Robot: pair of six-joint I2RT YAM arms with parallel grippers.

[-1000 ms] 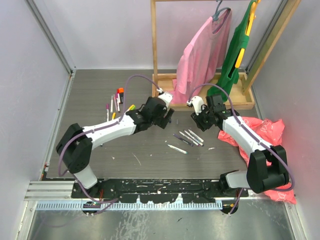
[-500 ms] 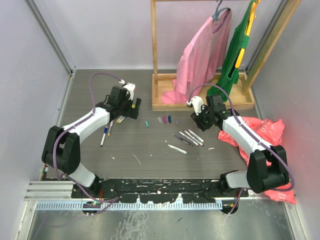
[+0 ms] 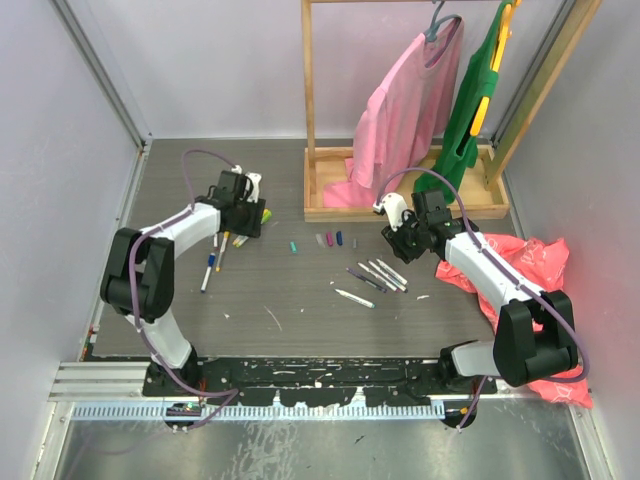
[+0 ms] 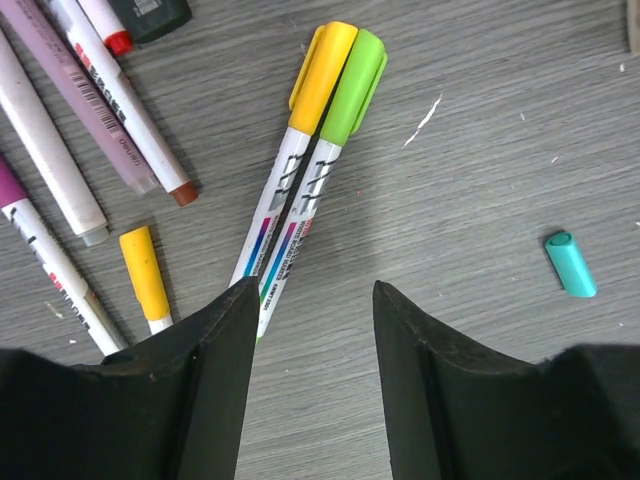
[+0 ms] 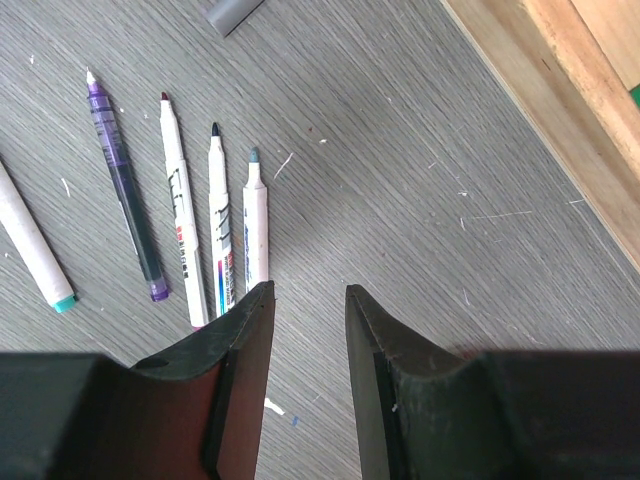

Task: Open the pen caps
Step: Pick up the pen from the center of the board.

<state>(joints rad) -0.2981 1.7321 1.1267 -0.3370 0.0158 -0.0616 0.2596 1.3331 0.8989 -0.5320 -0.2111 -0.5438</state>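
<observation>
Top external cam, near to far. Nearest me, a lone pen (image 3: 355, 297) lies on the grey table (image 3: 300, 325). Just beyond it, four uncapped pens (image 3: 378, 274) lie side by side. The right gripper (image 3: 393, 243) hangs just past them. On the right wrist cam I see its jaws a little apart w/ nothing between, and the nibs point away from the fingers.

Further back is a row of loose pen caps (image 3: 328, 239). The teal cap (image 3: 294, 246) sits at the left end, apart from the grey, magenta & blue, which lie close together. Left of that, more pens (image 3: 214, 262) are strewn about.

The left gripper (image 3: 245, 215) is low over the far end of that pile. The left wrist cam shows its jaws apart & empty. Two capped pens lie touching side by side, one w/ a yellow cap (image 4: 322, 60), one w/ a green cap (image 4: 356, 72). Their near ends are hidden behind one finger.

At the far edge stands a wooden rack (image 3: 400, 208) w/ a pink shirt (image 3: 405, 110) & a green garment (image 3: 470, 110). A red bag (image 3: 525, 262) lies at the right.
</observation>
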